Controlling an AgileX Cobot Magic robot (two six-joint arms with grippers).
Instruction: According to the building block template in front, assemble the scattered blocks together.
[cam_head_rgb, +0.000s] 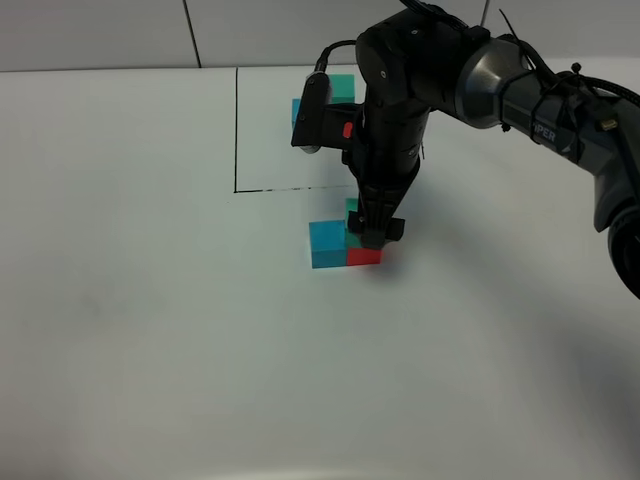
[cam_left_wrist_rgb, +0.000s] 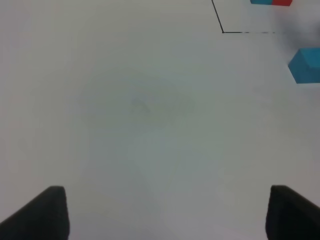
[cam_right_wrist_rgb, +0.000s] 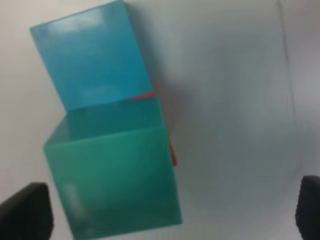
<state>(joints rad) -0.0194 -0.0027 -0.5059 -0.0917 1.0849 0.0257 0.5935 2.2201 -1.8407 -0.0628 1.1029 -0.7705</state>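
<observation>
The scattered blocks lie together near the table's middle. The cyan-blue cube (cam_head_rgb: 327, 244) sits beside the red cube (cam_head_rgb: 364, 257), and the teal-green cube (cam_head_rgb: 352, 212) sits on the red one. My right gripper (cam_head_rgb: 373, 236) hangs straight over this stack, partly hiding it. In the right wrist view the green cube (cam_right_wrist_rgb: 115, 175) covers nearly all of the red cube (cam_right_wrist_rgb: 173, 154), next to the blue cube (cam_right_wrist_rgb: 92, 60). The right gripper (cam_right_wrist_rgb: 167, 212) has its fingers spread wide of the green cube. The template (cam_head_rgb: 343, 87) is behind the arm, mostly hidden. My left gripper (cam_left_wrist_rgb: 162, 212) is open and empty over bare table.
Thin black lines (cam_head_rgb: 236, 130) frame the template area at the back. In the left wrist view the blue cube (cam_left_wrist_rgb: 306, 65), a frame corner (cam_left_wrist_rgb: 222, 31) and the template's edge (cam_left_wrist_rgb: 270, 2) show far off. The right arm (cam_head_rgb: 520, 85) reaches in from the right.
</observation>
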